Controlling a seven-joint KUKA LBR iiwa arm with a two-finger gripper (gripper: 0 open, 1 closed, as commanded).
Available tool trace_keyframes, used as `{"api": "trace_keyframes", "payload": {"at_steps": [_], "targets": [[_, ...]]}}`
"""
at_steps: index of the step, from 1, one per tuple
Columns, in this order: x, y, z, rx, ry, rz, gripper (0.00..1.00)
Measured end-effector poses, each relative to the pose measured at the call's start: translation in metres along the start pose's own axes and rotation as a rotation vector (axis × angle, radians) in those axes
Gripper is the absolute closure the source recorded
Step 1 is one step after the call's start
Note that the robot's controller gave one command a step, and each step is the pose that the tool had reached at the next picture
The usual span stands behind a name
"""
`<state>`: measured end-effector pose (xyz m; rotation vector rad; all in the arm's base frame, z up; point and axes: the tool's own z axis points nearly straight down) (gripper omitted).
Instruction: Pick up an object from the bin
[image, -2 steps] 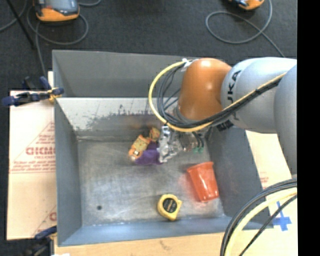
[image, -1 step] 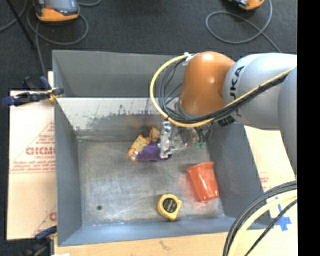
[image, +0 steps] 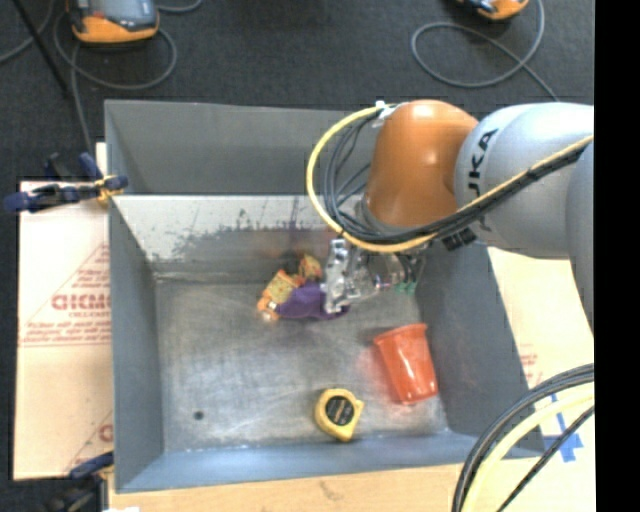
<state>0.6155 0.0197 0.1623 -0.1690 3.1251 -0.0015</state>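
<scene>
My gripper (image: 342, 278) hangs low near the bin's back wall, under the orange wrist cover. It sits at the right end of a small purple and yellow toy (image: 288, 298), which lies on the bin floor just left of it. The view does not let me tell whether it touches the toy or only stands over it. An orange plastic cup (image: 405, 365) lies on its side to the lower right of the gripper, apart from it. A small green piece (image: 405, 288) peeks out right of the gripper, mostly hidden by the wrist.
A yellow tape measure (image: 338, 413) lies near the bin's front wall, below the cup's left side. The arm and its looped cables cover the bin's back right corner. The left half of the bin floor is bare metal.
</scene>
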Motion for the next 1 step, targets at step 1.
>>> {"api": "trace_keyframes", "payload": {"at_steps": [1], "targets": [[0.0018,-0.0075,-0.0632,-0.003,0.007,-0.171,1.0]]}}
